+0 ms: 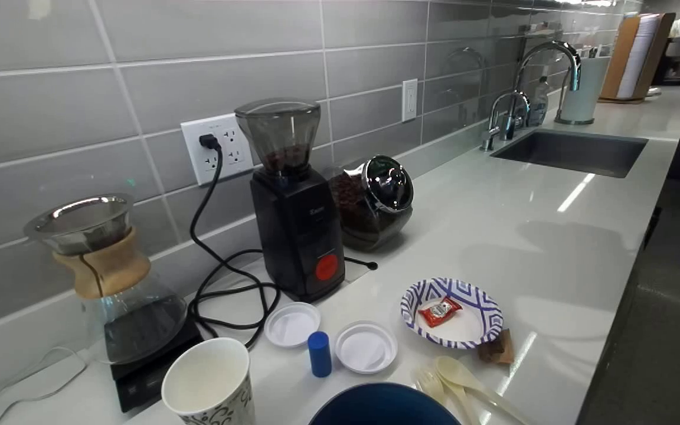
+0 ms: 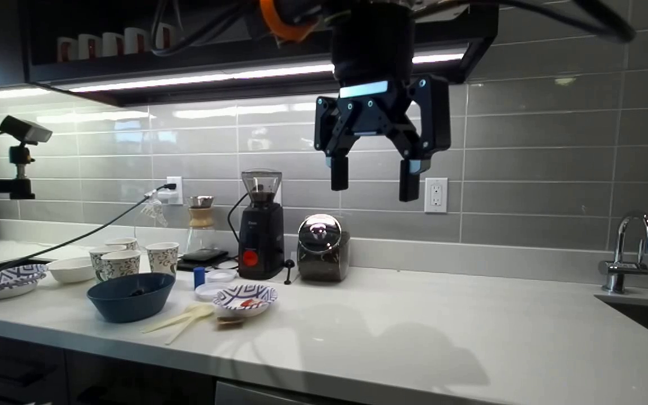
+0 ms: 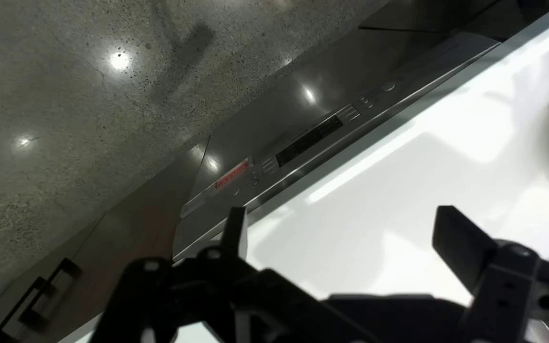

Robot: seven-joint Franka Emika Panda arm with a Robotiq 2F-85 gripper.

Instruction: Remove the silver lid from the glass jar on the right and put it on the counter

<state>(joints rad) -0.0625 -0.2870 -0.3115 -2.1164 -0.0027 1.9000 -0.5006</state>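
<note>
The silver lid is a shiny round disc seated on the tilted front mouth of the glass jar. In an exterior view the lid faces forward on the jar. The jar is squat, with dark brown contents, and stands on the white counter against the wall. My gripper hangs well above the counter, higher than the jar and to its right in that view. It is open and empty. In the wrist view the gripper spans bare counter; I cannot make out the lid or jar there.
The black grinder stands right beside the jar. The patterned paper bowl, white discs, blue bowl and paper cup stand nearby. A shelf overhangs. The sink and counter's front edge bound the counter.
</note>
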